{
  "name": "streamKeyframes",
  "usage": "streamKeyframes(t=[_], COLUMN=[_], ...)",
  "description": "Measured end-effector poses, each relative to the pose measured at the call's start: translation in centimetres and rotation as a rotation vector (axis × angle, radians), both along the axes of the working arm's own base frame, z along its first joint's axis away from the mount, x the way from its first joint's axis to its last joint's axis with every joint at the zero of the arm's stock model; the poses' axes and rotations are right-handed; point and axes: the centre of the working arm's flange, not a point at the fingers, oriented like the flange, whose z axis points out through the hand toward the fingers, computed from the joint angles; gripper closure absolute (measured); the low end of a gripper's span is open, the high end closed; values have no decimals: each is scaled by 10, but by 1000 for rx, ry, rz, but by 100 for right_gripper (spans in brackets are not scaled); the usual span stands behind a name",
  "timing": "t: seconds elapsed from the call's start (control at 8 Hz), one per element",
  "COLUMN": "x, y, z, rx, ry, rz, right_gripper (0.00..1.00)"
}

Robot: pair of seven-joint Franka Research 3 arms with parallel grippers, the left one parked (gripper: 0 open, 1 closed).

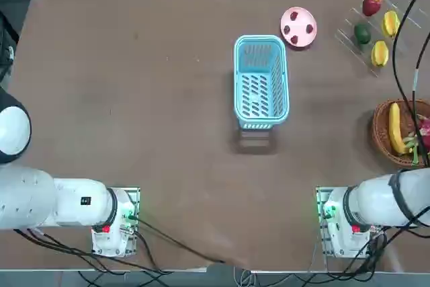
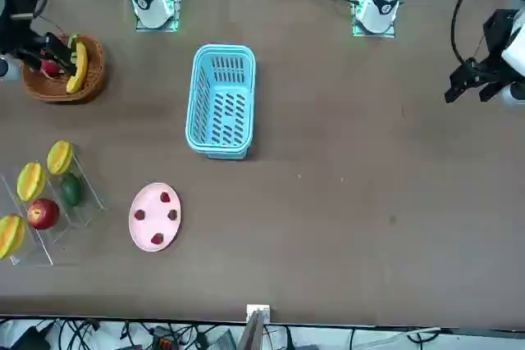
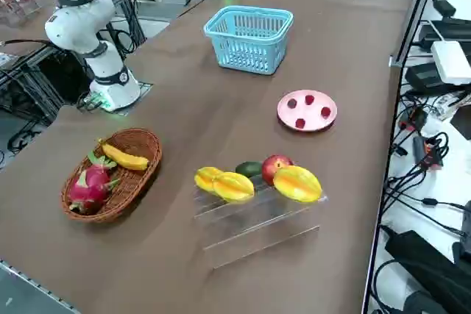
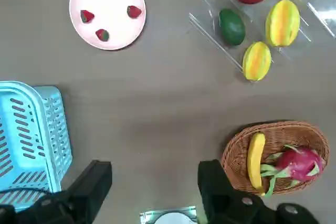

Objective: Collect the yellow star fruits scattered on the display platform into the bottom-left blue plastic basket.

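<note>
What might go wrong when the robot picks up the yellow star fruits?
The star fruits sit on a slanted clear rack, so one might roll off if it gets bumped.

The red fruit and green fruit are right beside them, so the open right gripper could knock those too.

The see-through rack may be hard to notice, so the fingers might hit its edge.

Smooth white arm (image 1: 390, 201), dark joint bands, loose black cables, black fingers (image 4: 94, 184) with screws

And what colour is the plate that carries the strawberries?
Pink, clearest in the right wrist view.
</note>
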Motion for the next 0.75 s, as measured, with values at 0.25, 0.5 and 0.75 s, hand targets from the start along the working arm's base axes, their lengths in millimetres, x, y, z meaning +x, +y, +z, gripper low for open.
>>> streamKeyframes(t=[0.25, 0.5, 0.75], x=[0, 3, 10], y=[0, -3, -15], z=[0, -5, -16], rx=[0, 0, -1], ry=[0, 9, 28], rz=[0, -6, -28], right_gripper=[0, 0, 0])
